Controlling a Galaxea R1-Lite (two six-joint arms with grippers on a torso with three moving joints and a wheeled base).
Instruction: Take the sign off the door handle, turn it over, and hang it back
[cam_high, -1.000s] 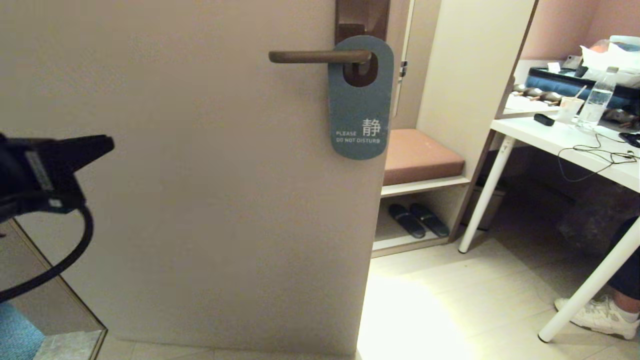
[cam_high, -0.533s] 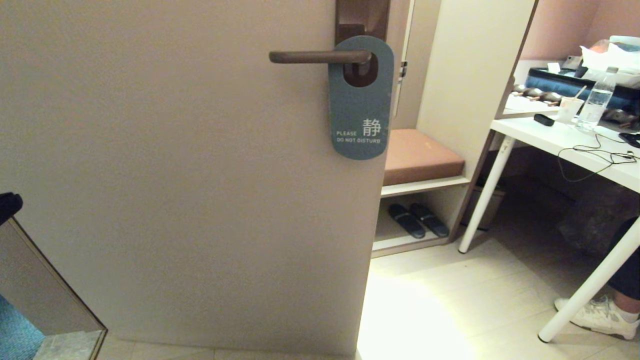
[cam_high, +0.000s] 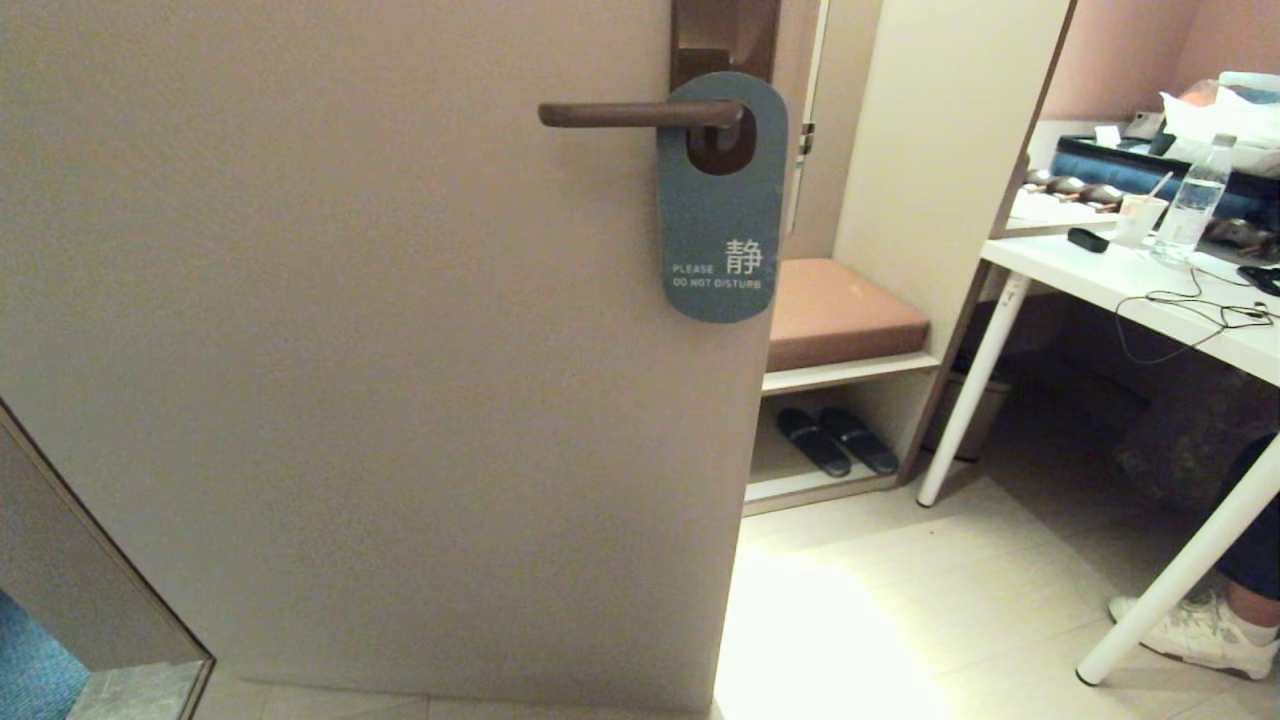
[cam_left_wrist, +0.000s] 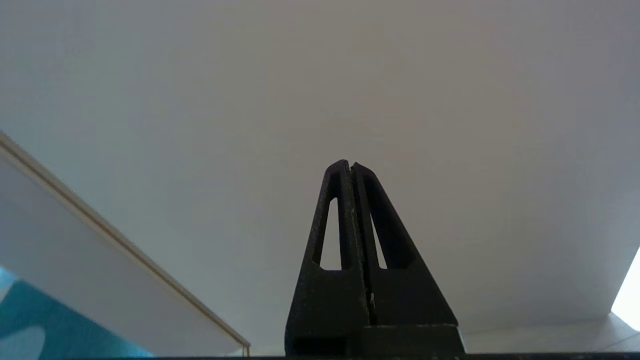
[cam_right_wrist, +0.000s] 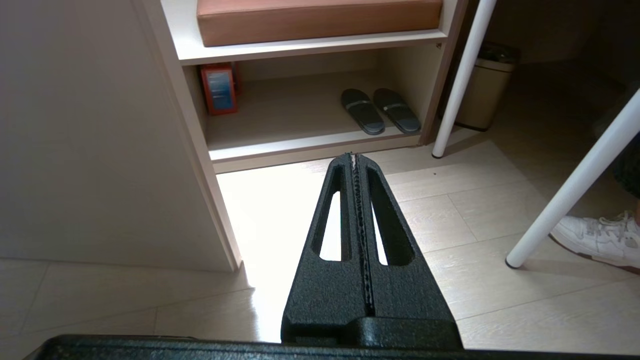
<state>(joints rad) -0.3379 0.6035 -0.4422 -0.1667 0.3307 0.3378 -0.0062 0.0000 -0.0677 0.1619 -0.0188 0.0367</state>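
While the left gripper (cam_left_wrist: 351, 164) points at the bare door (cam_left_wrist: 400, 90) with fingers pressed together, holding nothing, and the right gripper (cam_right_wrist: 354, 156) hangs likewise closed above the floor (cam_right_wrist: 475, 210), the sign (cam_high: 722, 200) hangs blue-face-out on the door handle (cam_high: 635, 113).

The sign (cam_high: 722, 225) hangs from the door handle (cam_high: 640, 114) with its slate-blue face outward. Near its lower end, at about 6 o'clock from its round hole, white lettering reads "PLEASE" over "DO NOT DISTURB". At 3 o'clock from "PLEASE" stands one larger white Chinese character, 静. In the right wrist view a small red box stands in the shelf at 9 o'clock from the slippers (cam_right_wrist: 380, 110); it bears print on a blue panel, too small to read. No other text is legible.
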